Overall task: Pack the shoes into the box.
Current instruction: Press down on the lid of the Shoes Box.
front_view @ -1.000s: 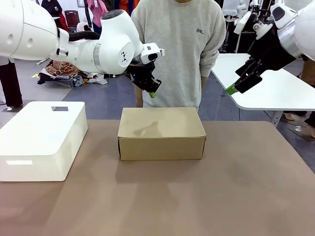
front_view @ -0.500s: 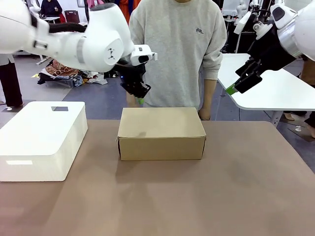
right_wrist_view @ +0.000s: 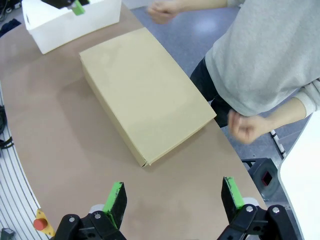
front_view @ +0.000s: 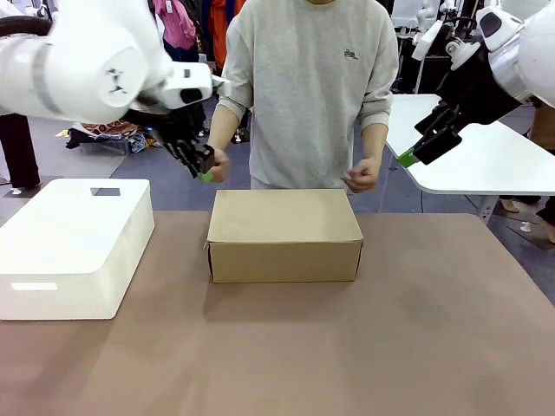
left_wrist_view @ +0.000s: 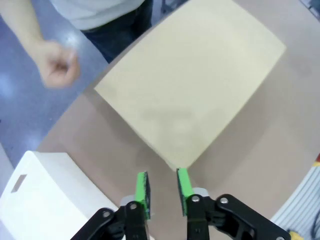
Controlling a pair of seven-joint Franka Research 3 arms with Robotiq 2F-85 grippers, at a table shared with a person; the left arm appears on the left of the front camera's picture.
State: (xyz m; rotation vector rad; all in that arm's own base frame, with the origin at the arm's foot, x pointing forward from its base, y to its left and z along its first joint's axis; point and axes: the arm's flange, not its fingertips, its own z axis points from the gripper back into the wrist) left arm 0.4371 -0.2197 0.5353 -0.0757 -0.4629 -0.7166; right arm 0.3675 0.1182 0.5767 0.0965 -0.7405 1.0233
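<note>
The box (front_view: pixel 284 232) sits shut in the middle of the brown desk (front_view: pixel 390 347), its lid flat and its long side facing the robot; in the left wrist view it lies as a tan slab (left_wrist_view: pixel 192 85) below and ahead of the camera, and in the right wrist view it runs aslant across the desk (right_wrist_view: pixel 142 97). A bigger white block (front_view: pixel 74 243) with rounded corners rests on the desk to the left of the box, apart from it. The left gripper (front_view: pixel 203 173) hangs in the air above the gap between the white block and the box, near the box's near left corner, touching neither; its jaws stand narrow with a small gap between the green pads (left_wrist_view: pixel 143 192), and nothing is between them. The right gripper (front_view: pixel 414 154) is held high off to the right, above the right part of the desk and well away from the box; its jaws stand wide apart and bare, the green pads (right_wrist_view: pixel 116 200) far from each other in the right wrist view. A person in a grey sweatshirt (front_view: pixel 312 87) stands at the far side of the desk behind the box. Both of the person's hands are loosely closed and raised beyond the desk's far edge: one hand (front_view: pixel 217 163) well behind the left gripper, the other hand (front_view: pixel 360 176) behind the box's far right corner, neither touching the box.
</note>
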